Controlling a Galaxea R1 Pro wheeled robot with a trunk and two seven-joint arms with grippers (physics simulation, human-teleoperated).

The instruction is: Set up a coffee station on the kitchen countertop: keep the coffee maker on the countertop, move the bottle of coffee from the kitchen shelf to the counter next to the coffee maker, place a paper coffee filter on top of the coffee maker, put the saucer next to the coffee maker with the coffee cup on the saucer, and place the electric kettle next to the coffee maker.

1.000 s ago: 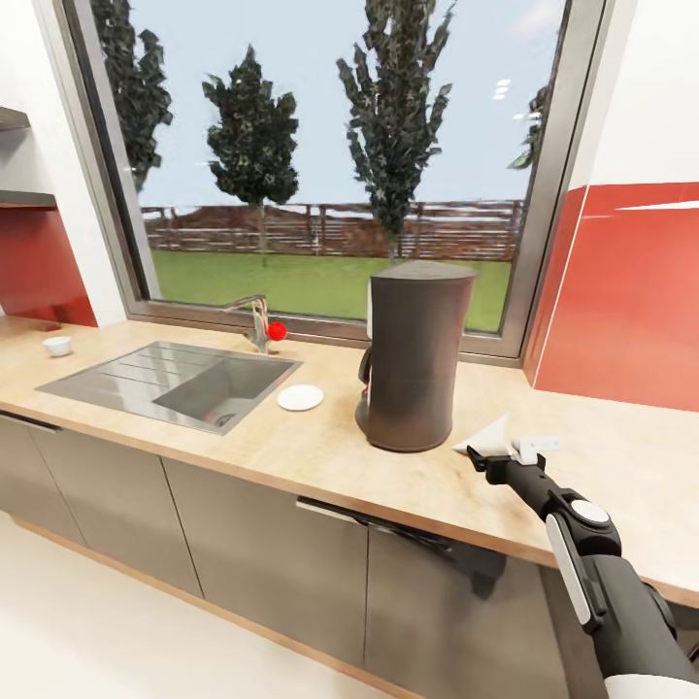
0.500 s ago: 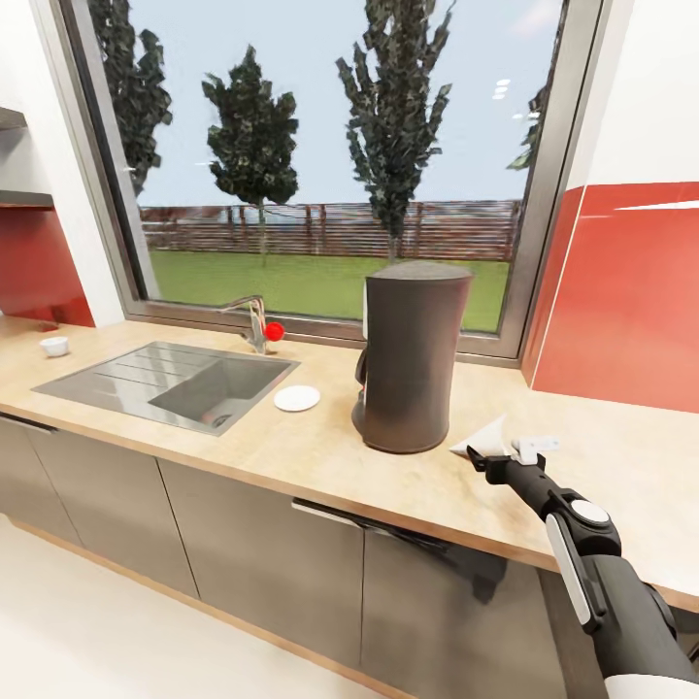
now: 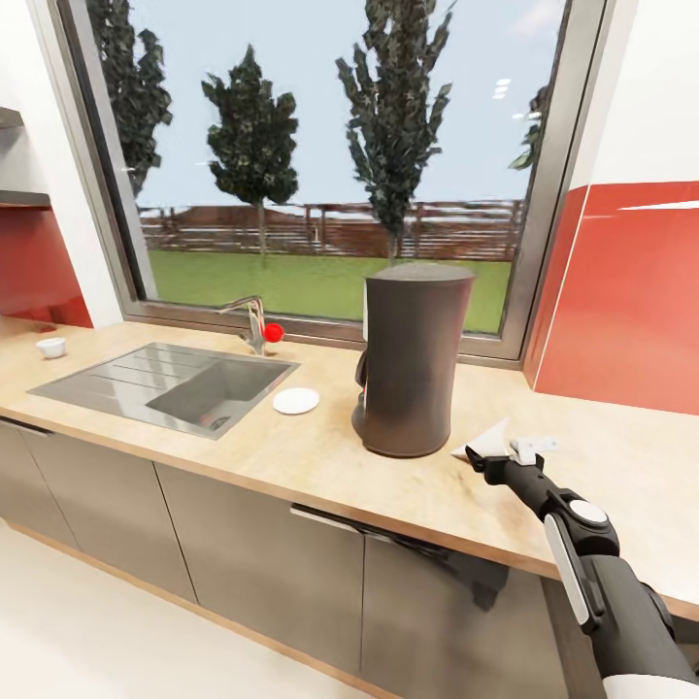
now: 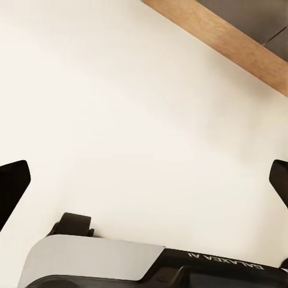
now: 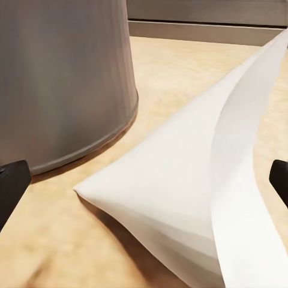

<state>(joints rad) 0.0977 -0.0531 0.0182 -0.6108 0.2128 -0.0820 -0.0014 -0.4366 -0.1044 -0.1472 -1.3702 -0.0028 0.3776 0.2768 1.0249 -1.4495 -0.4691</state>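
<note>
Bright window daylight; edges perhaps soft.

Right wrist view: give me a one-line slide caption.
White folded paper coffee filter lying on the beige wood-grain countertop beside the dark grey coffee maker's base, between the open right hand's fingertips.

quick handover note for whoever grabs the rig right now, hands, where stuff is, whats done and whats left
Right hand: open, fingers either side of the paper coffee filter, not closed on it.
Left hand: open, empty, pointing at pale floor.
Coffee maker stands on the kitchen countertop; the filter lies on the counter beside its right side.
Saucer sits bare beside the sink, left of the maker. Coffee cup is at the counter's far left.
Done: maker on counter, and arguably the saucer.
Left: filter onto the maker's top, cup onto saucer, then fetch the coffee bottle and kettle.
</note>
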